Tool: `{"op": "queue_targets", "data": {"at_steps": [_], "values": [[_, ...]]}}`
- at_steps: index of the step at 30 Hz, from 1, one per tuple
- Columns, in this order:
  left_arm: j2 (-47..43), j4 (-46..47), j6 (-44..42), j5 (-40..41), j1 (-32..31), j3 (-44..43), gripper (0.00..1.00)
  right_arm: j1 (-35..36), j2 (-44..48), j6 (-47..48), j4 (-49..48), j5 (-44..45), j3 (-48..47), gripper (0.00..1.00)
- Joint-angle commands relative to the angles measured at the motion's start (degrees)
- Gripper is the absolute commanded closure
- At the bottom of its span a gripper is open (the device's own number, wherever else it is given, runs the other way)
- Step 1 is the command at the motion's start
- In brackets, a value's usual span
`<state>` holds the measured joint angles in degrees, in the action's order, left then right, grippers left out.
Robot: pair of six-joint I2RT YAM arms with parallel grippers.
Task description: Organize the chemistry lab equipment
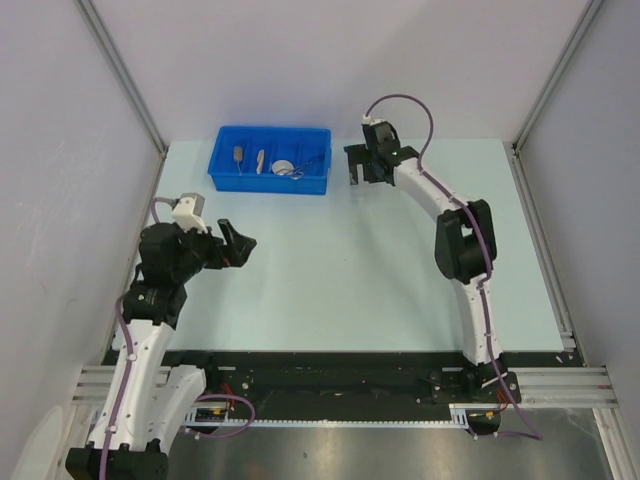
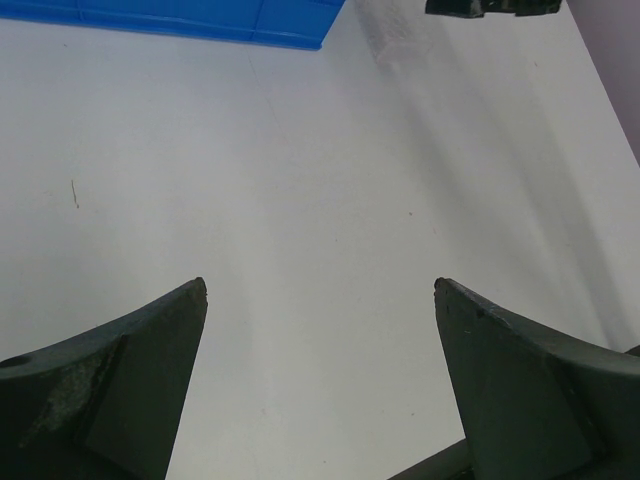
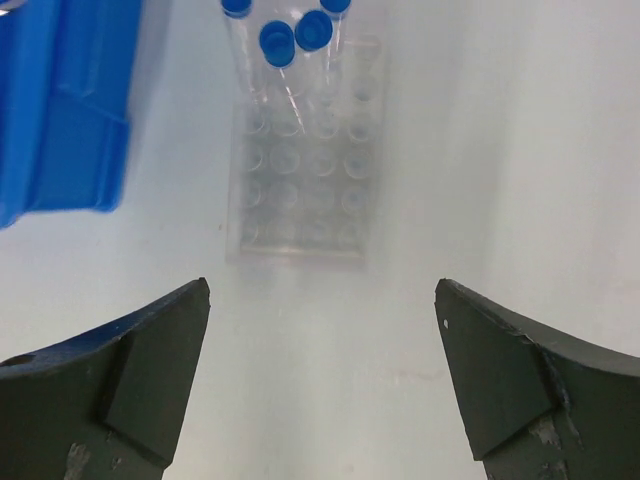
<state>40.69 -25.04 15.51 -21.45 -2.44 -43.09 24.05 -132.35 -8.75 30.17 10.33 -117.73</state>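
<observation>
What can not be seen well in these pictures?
1. Tubes: right wrist view, top edge cuts them; count unclear.
2. Rack: top view, lost under the right gripper.
3. Small items in the bin: top view, too small to name.
4. Bin, left wrist view: only a strip at the top edge.

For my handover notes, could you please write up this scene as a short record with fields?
Bin: blue plastic bin, far side of the table
In bin: wooden-handled tools, white round dish, silver wire tongs
Rack: clear tube rack, on the table beside the bin
Tubes: several blue-capped tubes, in the rack's far rows
Left gripper: open, empty, over bare table
Right gripper: open, empty, just short of the rack
</observation>
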Motion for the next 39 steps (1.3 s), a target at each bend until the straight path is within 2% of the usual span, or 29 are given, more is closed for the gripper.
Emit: {"op": "queue_targets", "data": {"at_steps": [1, 4, 7, 11, 13, 15, 16, 20, 22, 26, 39], "values": [[-1.3, -0.5, 0.1, -1.7, 0.4, -2.9, 0.0, 0.4, 12.6, 5.3, -0.3, -0.4, 5.2, 0.0], [-1.5, -1.5, -0.4, -1.1, 0.4, -4.9, 0.0, -0.1, 20.6, 14.2, 2.3, -3.6, 8.9, 0.0], [-1.4, -3.3, -0.8, 0.4, 0.5, -8.4, 0.0, -2.3, 31.3, 17.4, 2.6, -5.4, 15.4, 0.0], [-1.8, -6.6, -0.9, 2.6, 0.5, -14.7, 0.0, -7.9, 46.6, 14.6, -1.0, -6.4, 24.0, 0.0], [-2.3, -8.7, -0.7, 2.8, 0.5, -19.1, 0.0, -10.9, 53.2, 11.9, 0.8, -4.8, 24.5, 0.0], [-3.1, -9.2, -0.2, 2.8, 0.5, -21.0, 0.0, -15.6, 56.8, 7.8, 2.1, -9.3, 25.9, 0.0], [-4.0, -9.5, 0.0, 3.0, 0.5, -21.9, 0.0, -20.1, 58.8, 5.2, 2.1, -9.9, 26.9, 0.0], [-5.5, -11.0, 0.3, 2.8, 0.5, -22.8, 0.0, -23.6, 69.1, 5.8, 3.1, -13.1, 30.8, 0.0], [-5.6, -12.2, 0.6, 2.6, 0.5, -23.3, 0.0, -27.1, 71.0, 5.7, 4.0, -14.0, 31.4, 0.0], [-7.5, -12.0, 2.7, 1.3, 0.5, -22.4, 0.0, -29.5, 74.3, 7.3, 5.5, -16.4, 32.0, 0.0], [-10.6, -11.3, 5.1, 0.1, 0.5, -21.1, 0.0, -33.2, 80.9, 10.2, 7.6, -20.9, 34.1, 0.0]]}}
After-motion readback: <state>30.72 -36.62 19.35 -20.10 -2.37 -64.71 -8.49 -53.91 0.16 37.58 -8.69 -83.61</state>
